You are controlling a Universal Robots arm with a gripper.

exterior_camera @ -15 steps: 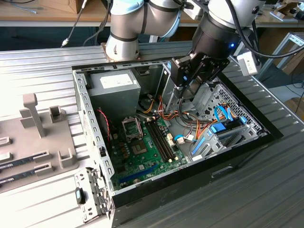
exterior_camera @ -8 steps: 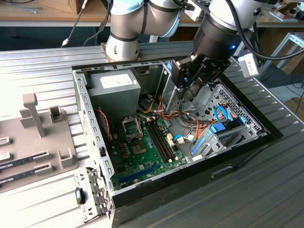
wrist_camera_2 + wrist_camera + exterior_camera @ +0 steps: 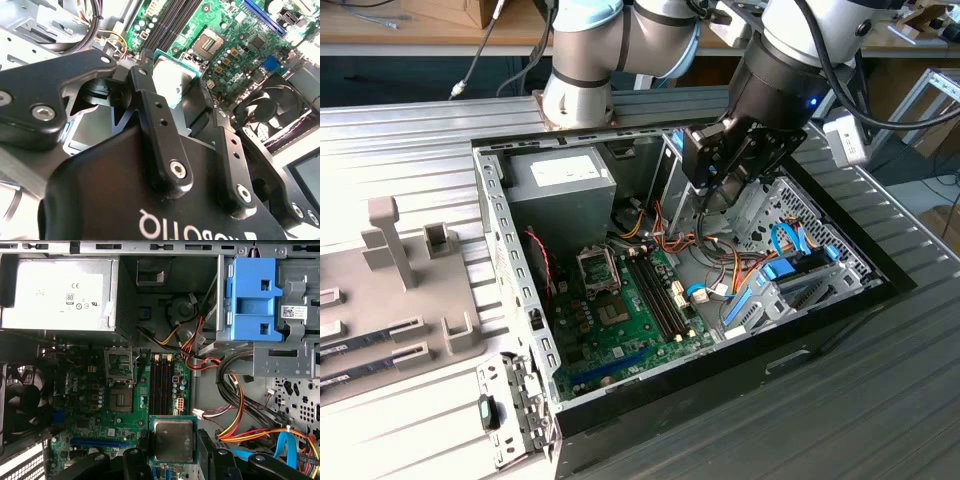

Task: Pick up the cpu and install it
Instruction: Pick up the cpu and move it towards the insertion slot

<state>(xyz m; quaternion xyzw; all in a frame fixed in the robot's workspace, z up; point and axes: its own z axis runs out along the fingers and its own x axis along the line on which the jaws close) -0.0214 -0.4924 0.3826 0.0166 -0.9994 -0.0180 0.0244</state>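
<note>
The cpu point(image 3: 173, 440), a flat square chip with a silver-grey top and a thin green rim, is clamped by its edges between my two black fingers. It appears again in the second wrist view as the cpu point(image 3: 172, 80). My gripper point(image 3: 173, 446) point(image 3: 173, 84) is shut on it and hangs above the green motherboard point(image 3: 80, 390), beside the memory slots point(image 3: 162, 382). In the exterior view my gripper point(image 3: 715, 190) hovers over the open computer case, to the exterior view's right of the empty socket point(image 3: 598, 268). That socket point(image 3: 120, 365) stands with its frame open.
A grey power supply point(image 3: 560, 175) fills the back of the case. A fan point(image 3: 22, 400) sits beside the board. Orange and red cables point(image 3: 235, 415) and a blue drive bracket point(image 3: 252, 290) crowd one side. A grey fixture tray point(image 3: 380, 340) lies at the exterior view's left.
</note>
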